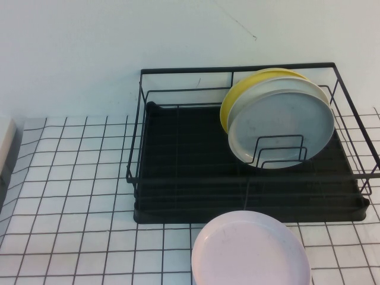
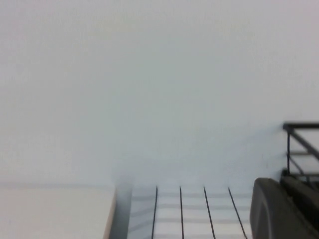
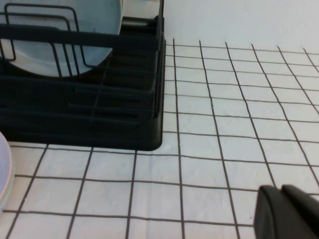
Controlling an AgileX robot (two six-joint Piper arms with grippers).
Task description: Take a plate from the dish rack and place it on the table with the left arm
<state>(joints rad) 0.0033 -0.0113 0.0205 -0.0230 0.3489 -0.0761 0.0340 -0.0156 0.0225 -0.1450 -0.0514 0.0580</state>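
The pale grey-blue plate (image 1: 282, 127) stands on edge in the black wire dish rack (image 1: 178, 172), leaning at the rack's right side in front of a yellow plate (image 1: 237, 98). It also shows in the right wrist view (image 3: 60, 30). Neither arm shows in the high view. My left gripper (image 2: 281, 186) is shut and empty, high over the white tiled table (image 2: 194, 214), with a corner of the rack (image 2: 299, 149) just beyond it. My right gripper (image 3: 281, 194) is shut and empty over the table (image 3: 224, 124), to the right of the rack (image 3: 99, 114).
A pale pink plate (image 1: 252, 249) lies flat on the table just in front of the rack; its edge shows in the right wrist view (image 3: 4, 169). A pale block (image 1: 6, 142) sits at the table's far left edge. A white wall stands behind the rack.
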